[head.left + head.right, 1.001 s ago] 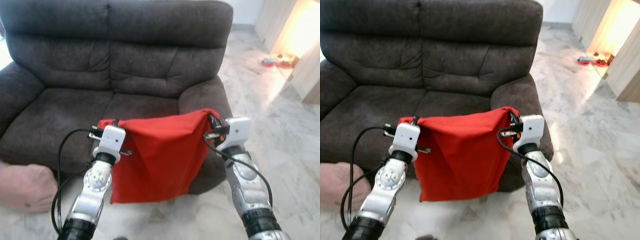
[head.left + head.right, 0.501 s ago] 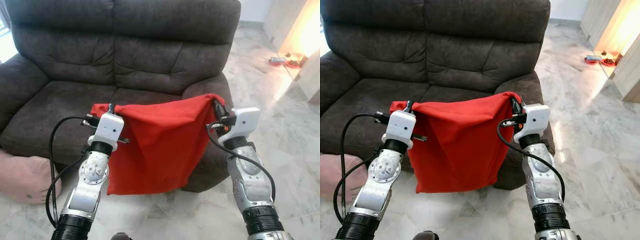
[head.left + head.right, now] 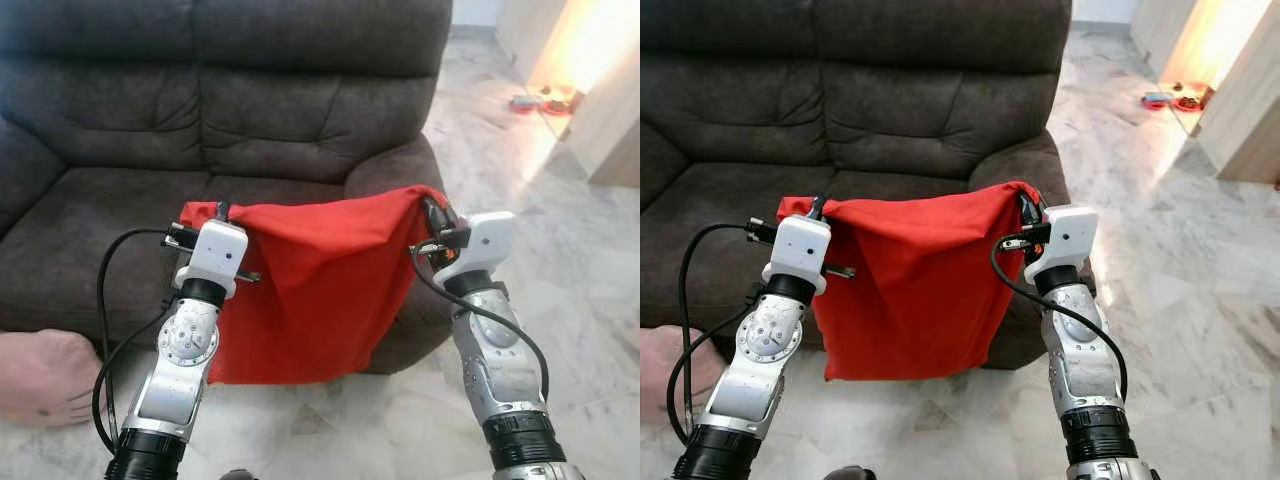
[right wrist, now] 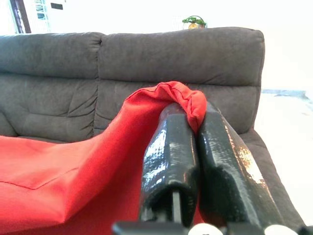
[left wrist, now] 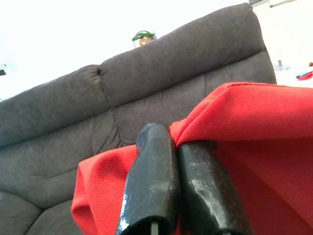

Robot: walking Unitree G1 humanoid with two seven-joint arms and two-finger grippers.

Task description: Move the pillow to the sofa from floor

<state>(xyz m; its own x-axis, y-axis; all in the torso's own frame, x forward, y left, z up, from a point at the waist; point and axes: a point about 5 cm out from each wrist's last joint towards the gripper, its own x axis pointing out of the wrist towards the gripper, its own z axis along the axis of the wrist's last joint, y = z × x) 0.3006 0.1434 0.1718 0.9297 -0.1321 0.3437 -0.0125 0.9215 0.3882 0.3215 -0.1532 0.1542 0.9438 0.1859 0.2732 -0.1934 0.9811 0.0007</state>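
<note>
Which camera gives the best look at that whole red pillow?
The left eye view: the red pillow hangs full length before the sofa. The right eye view matches. Each wrist view shows a pinched corner between fingers.

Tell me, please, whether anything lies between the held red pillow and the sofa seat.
Nothing visible does. The red pillow hangs from both grippers, left and right, before the sofa, whose seat cushions look bare.

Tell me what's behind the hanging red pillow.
Behind the red fabric pillow, held at its top corners by the left gripper and right gripper, stands the dark grey sofa. The pillow covers part of its seat front and the floor below.
</note>
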